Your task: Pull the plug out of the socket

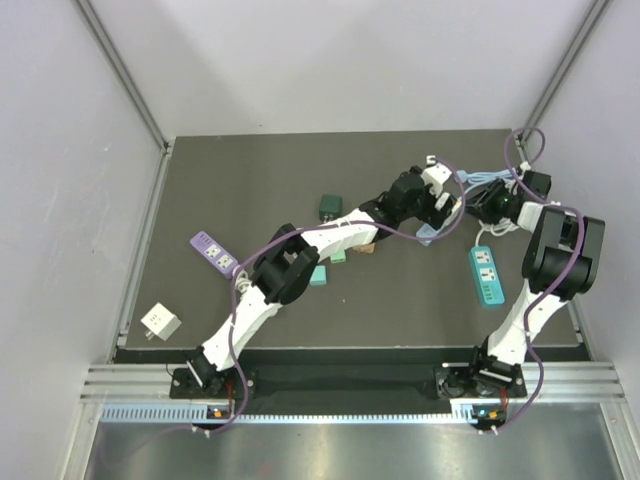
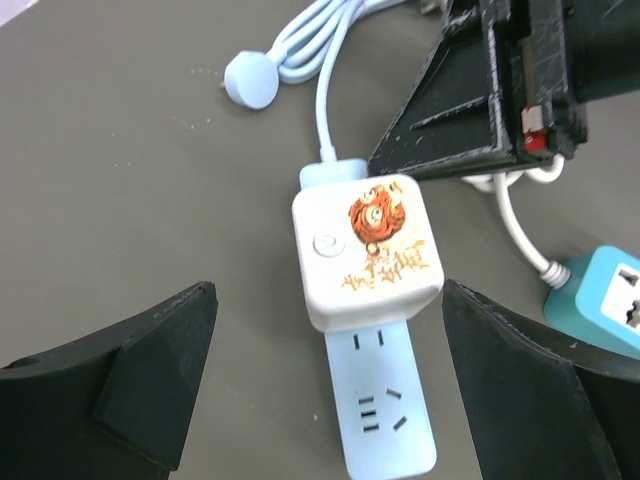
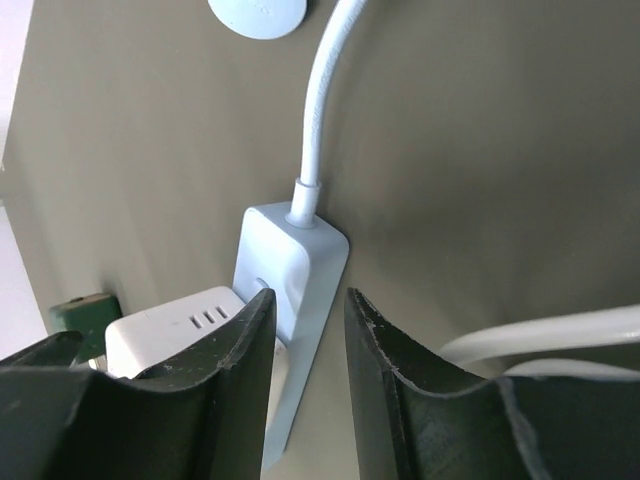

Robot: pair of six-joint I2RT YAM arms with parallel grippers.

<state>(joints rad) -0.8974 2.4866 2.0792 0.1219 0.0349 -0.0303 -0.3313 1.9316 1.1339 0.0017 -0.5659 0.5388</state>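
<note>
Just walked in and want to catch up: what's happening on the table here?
Two robot arms are working on a white plug seated in a light blue power strip. The left hand hangs wide open over the plug, one finger on each side, not touching it. The right hand sits at the strip's cord end, fingers a little apart; whether it grips is unclear. The plug is not yet out.

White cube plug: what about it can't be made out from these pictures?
Left wrist view: prongs of the white cube plug sit hidden inside the pale blue power strip.
Right wrist view: the right fingers cover most of it; whether they pinch the strip is unclear.
Top view: too small, under the arms.
</note>
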